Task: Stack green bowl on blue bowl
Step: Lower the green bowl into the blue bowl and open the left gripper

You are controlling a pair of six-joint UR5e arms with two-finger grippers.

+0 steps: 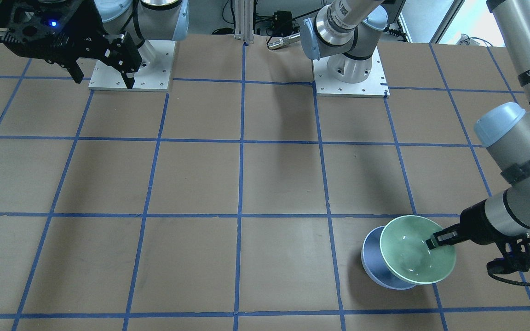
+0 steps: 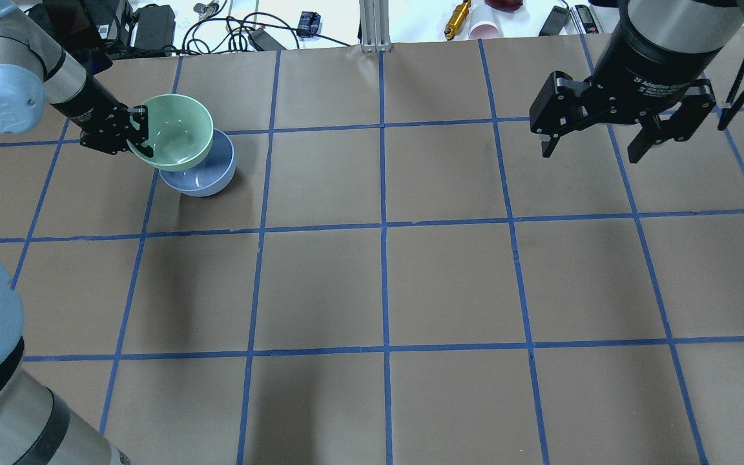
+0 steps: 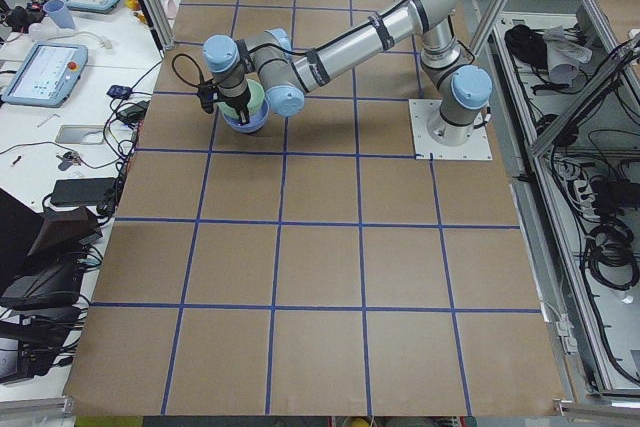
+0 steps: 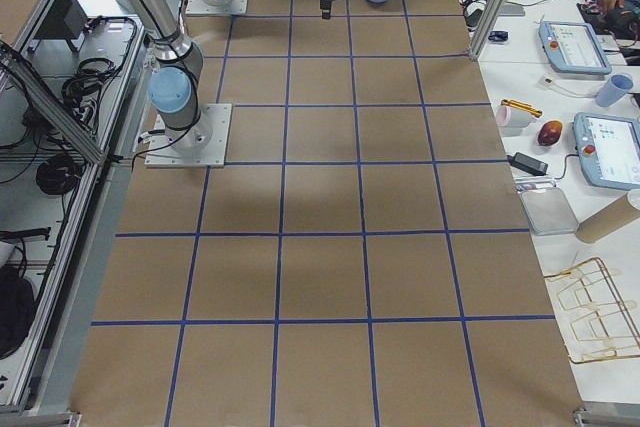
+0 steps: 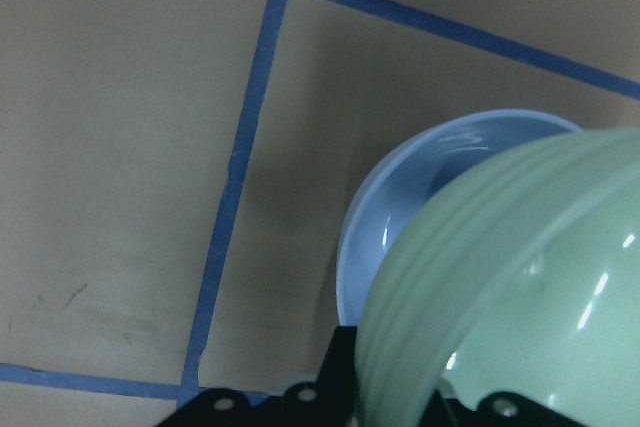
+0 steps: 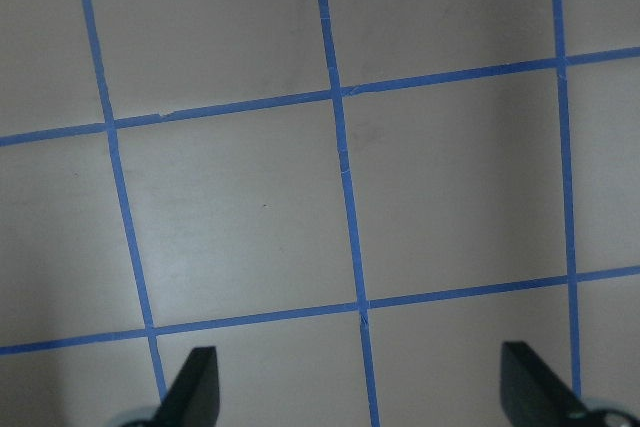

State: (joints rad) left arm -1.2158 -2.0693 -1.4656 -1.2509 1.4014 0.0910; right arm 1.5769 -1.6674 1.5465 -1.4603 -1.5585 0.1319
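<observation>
The green bowl [image 2: 175, 131] hangs by its rim in my left gripper [image 2: 137, 132], which is shut on it. It is held just above the blue bowl [image 2: 207, 175] and offset from it, overlapping most of it. The blue bowl stands on the table. In the front view the green bowl [image 1: 412, 250] covers most of the blue bowl [image 1: 375, 262], with my left gripper [image 1: 433, 242] on the rim. The left wrist view shows the green bowl's inside [image 5: 510, 287] over the blue bowl [image 5: 420, 197]. My right gripper [image 2: 595, 145] is open and empty, high above the table's far right.
The table is brown paper with a blue tape grid [image 2: 383, 226]. The arms' base plates [image 1: 350, 76] sit at the robot's edge. Cables, a pink cup [image 2: 485, 29] and tools lie beyond the table's far edge.
</observation>
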